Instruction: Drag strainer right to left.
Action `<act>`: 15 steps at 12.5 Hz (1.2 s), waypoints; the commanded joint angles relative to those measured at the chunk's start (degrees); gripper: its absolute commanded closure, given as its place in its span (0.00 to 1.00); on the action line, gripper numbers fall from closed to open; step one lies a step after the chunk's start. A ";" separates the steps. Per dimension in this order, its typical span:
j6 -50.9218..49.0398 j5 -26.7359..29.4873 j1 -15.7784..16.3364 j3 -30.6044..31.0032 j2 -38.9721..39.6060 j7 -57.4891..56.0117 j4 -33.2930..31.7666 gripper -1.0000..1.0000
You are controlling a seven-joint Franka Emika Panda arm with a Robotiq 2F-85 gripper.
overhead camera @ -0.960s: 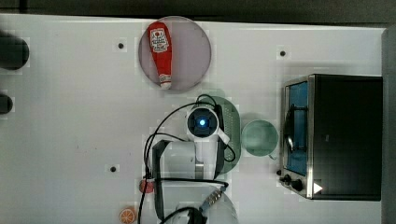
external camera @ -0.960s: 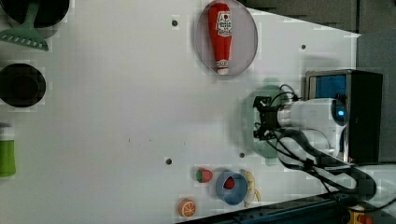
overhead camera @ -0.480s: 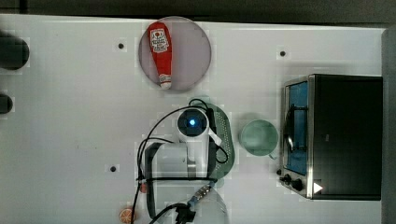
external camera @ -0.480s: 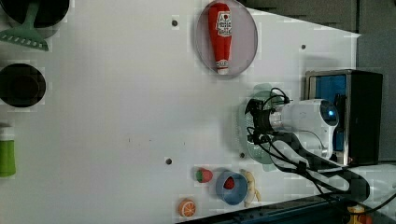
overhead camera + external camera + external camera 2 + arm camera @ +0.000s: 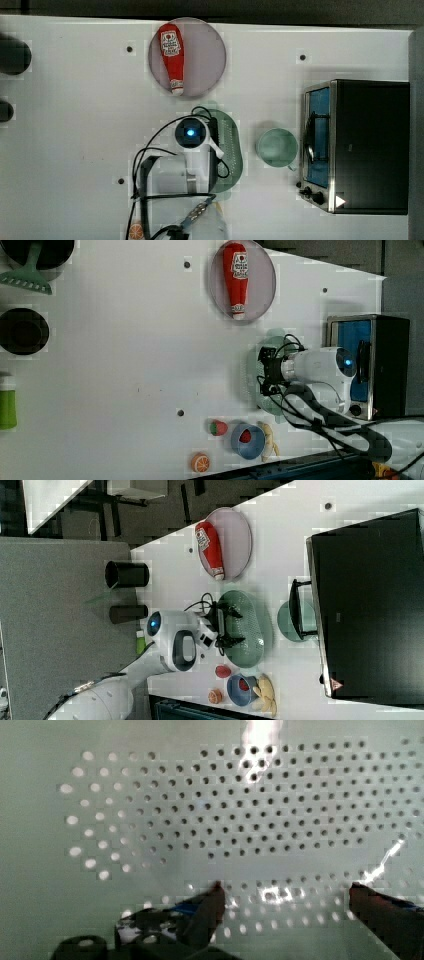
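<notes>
Gripper sat inside strainer, jaws spread wide, holding nothing. Best approach judged: press fingers against inner wall, drag steadily, stay clear of green cup.

- A red ketchup bottle lies on a round grey plate near the tabletop's far edge in the top view.
- A smooth green cup stands just beside a toaster oven with a blue glass door.
- A blue bowl, a strawberry, an orange slice and a banana cluster low in the left view.
- Two dark cups stand at the right view's left.
</notes>
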 commanded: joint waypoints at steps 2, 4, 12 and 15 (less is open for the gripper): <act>0.92 0.90 6.88 2.59 -0.62 12.41 1.61 0.00; 0.59 0.93 9.41 2.92 0.21 15.04 2.81 0.00; -2.91 5.71 18.47 3.30 5.75 16.78 12.72 0.00; -4.24 7.19 20.88 3.30 7.55 17.85 15.96 0.00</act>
